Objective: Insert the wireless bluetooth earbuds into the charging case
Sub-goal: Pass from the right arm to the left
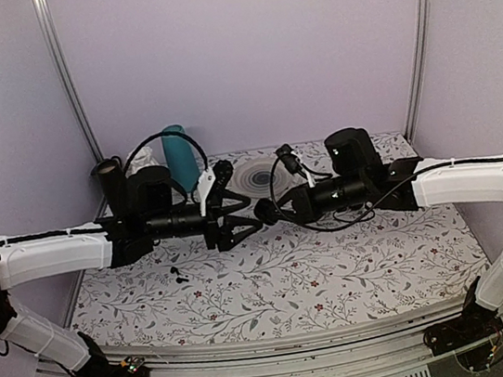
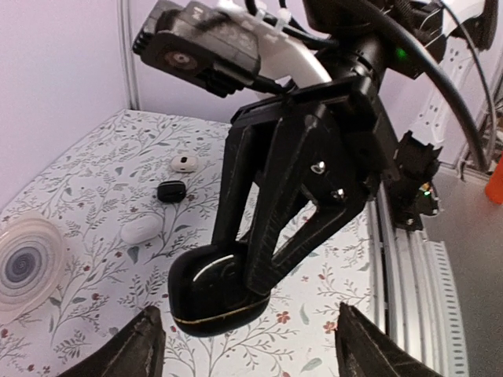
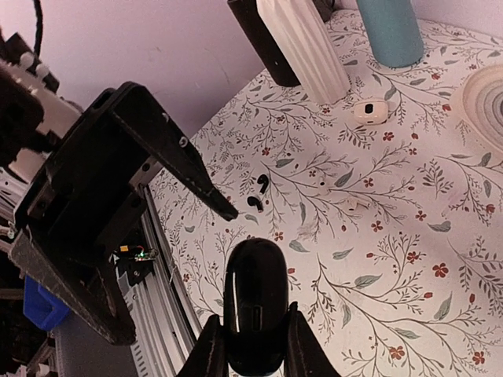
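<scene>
My right gripper (image 3: 255, 353) is shut on the charging case (image 3: 255, 302), a glossy black pebble with its lid closed, held in the air above the floral cloth. The case also shows in the left wrist view (image 2: 208, 294) and in the top view (image 1: 265, 210). My left gripper (image 2: 251, 349) is open and empty, its fingertips (image 2: 145, 345) wide apart just short of the case. Both grippers meet mid-table, left (image 1: 234, 208) facing right (image 1: 267, 211). Two black earbuds (image 3: 259, 191) lie on the cloth below, left of centre (image 1: 177, 274).
A teal bottle (image 1: 179, 156), a white ribbed object (image 3: 302, 47) and a black cylinder (image 1: 110, 185) stand at the back left. A spiral plate (image 1: 255, 179) lies at the back. A white open case (image 3: 369, 111), a white oval (image 2: 141, 230) and a small black object (image 2: 170, 191) lie on the cloth.
</scene>
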Action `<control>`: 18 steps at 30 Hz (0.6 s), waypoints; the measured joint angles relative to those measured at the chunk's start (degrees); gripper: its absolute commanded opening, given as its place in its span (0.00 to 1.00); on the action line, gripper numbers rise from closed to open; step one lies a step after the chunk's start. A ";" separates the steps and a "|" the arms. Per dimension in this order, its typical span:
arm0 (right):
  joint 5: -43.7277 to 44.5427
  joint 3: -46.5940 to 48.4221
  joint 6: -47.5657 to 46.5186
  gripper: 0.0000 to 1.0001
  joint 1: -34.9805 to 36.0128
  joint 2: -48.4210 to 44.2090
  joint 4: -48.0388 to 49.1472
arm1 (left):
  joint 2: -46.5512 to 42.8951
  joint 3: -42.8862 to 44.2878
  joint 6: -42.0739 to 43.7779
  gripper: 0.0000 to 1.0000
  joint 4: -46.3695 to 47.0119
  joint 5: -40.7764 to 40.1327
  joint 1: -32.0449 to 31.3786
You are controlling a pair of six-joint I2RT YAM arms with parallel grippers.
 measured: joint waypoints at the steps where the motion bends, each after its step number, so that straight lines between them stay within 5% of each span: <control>1: -0.33 0.07 -1.38 0.03 0.00 -0.42 -0.85 | 0.00 0.46 -0.55 0.70 -0.39 2.19 0.83; 18: -8.24 2.99 -17.29 0.04 0.37 -4.92 -11.32 | 3.67 9.57 -9.88 0.53 -5.55 29.46 6.56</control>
